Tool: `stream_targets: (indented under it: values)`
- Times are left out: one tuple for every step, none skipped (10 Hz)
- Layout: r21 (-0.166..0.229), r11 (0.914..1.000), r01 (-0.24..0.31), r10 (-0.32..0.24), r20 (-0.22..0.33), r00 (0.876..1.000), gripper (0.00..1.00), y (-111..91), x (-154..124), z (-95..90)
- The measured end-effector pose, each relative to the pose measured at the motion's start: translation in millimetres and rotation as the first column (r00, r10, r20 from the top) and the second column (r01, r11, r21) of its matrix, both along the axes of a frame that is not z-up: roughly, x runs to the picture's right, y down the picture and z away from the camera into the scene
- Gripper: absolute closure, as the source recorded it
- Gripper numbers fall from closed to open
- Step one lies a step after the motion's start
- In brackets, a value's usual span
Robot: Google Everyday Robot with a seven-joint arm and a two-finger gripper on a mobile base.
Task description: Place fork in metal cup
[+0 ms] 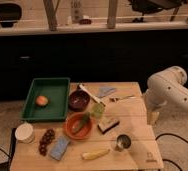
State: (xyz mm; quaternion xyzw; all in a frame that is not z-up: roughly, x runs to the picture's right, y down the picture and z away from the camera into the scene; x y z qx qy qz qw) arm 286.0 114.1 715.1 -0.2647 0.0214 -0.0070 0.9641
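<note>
The fork point(122, 98) is a slim silvery piece lying on the wooden table point(137, 120) near its back right edge, handle pointing right. The metal cup point(122, 143) stands upright near the front right of the table, dark inside. My white arm point(169, 92) bends in from the right, beside the table's right edge. The gripper point(152, 118) hangs down at the end of the arm, just off the right edge, to the right of the fork and behind the cup. It holds nothing that I can see.
A green tray point(57, 85) with an orange fruit point(42, 100) is at back left. A dark bowl point(79, 100), an orange bowl point(78, 126), a white-handled utensil point(88, 93), a white paper cup point(25, 133), grapes point(46, 141), a blue sponge point(60, 148) and a banana point(95, 154) crowd the table.
</note>
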Motion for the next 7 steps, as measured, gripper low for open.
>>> stream_targets:
  values:
    - [0.002,1.0,0.007,-0.007,0.006,1.0,0.2,2.6,-1.7,7.9]
    - [0.006,0.9999,0.012,-0.012,0.01,1.0,0.2,3.6,-3.0,12.7]
    - [0.01,0.9998,0.016,-0.016,0.012,1.0,0.2,4.3,-3.3,16.9]
    - [0.013,0.9997,0.018,-0.018,0.013,1.0,0.2,5.0,-3.0,19.8]
    - [0.016,0.9996,0.023,-0.024,0.016,1.0,0.2,5.0,-4.2,22.9]
    - [0.02,0.9993,0.031,-0.031,0.021,0.999,0.2,4.9,-5.9,26.6]
    - [0.025,0.9988,0.043,-0.043,0.027,0.999,0.2,6.4,-9.0,34.3]
